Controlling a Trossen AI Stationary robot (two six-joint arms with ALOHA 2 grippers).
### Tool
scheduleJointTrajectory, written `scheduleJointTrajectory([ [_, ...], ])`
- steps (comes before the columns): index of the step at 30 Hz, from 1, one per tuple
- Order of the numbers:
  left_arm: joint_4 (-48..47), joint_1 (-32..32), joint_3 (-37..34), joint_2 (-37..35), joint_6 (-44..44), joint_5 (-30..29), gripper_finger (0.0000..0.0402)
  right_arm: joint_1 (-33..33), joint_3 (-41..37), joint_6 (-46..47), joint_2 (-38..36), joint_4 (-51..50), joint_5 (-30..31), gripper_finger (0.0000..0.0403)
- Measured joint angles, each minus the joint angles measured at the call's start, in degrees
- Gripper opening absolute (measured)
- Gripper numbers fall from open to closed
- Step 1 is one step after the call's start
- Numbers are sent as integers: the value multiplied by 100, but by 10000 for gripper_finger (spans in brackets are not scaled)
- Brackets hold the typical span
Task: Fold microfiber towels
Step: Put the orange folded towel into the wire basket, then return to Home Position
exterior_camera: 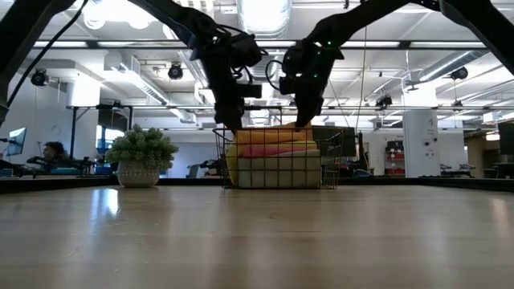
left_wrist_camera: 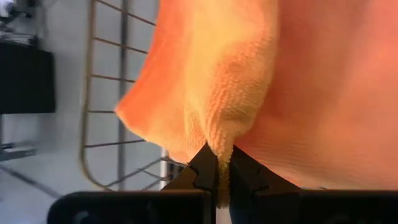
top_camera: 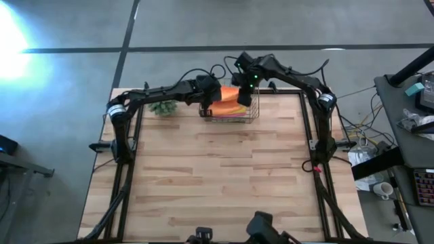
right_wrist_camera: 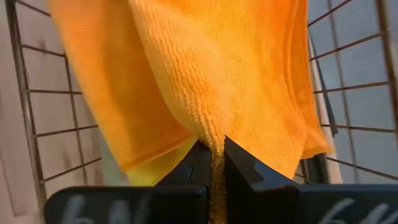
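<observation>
1. Orange towel (top_camera: 230,94): you see it on top of the stack in the wire basket (top_camera: 252,116) at twelve o'clock on the table (top_camera: 224,176), with pink and yellow towels (exterior_camera: 273,160) under it.
2. Left tool (left_wrist_camera: 217,171): pinched shut on a fold of the orange towel at its nine o'clock edge.
3. Right tool (right_wrist_camera: 214,155): pinched shut on the same towel at its three o'clock edge.
4. Step in hand, by judgement: laying the orange towel into the basket on top of the stack; no folding shows yet.
5. Next move, by judgement: open both tools and leave the towel in the basket.
6. Plant ball (top_camera: 163,106): at nine o'clock of the basket, apart from it.
</observation>
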Motion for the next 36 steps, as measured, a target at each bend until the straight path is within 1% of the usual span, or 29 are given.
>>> scheduleJointTrajectory([
  [2,-172,-4,2,-16,-3,206,0,28,-2,-4,0,-31,-3,11],
  [7,-752,-56,174,-26,-5,987,0,55,-2,35,0,-184,-83,11],
  [10,-766,-83,212,-29,-1,1272,0,55,-2,12,0,-332,-245,11],
  [13,-750,-87,243,-31,4,1299,7,57,-2,87,0,-341,-325,11],
  [16,-759,-83,243,-32,4,1294,30,76,-2,97,0,-376,-327,22],
  [19,-778,-87,243,-32,6,1291,60,81,-2,98,0,-428,-329,50],
  [23,-947,-87,243,-33,4,1263,100,89,0,205,-34,-460,-328,98],
  [27,-1072,-87,236,-188,-129,1259,129,89,242,324,-84,-826,-331,137],
  [32,-1075,-87,236,-676,-170,1204,140,89,545,436,-245,-1090,-330,163],
  [36,-1115,-83,177,-1214,-712,1198,141,89,675,595,-509,-1066,-335,168],
])
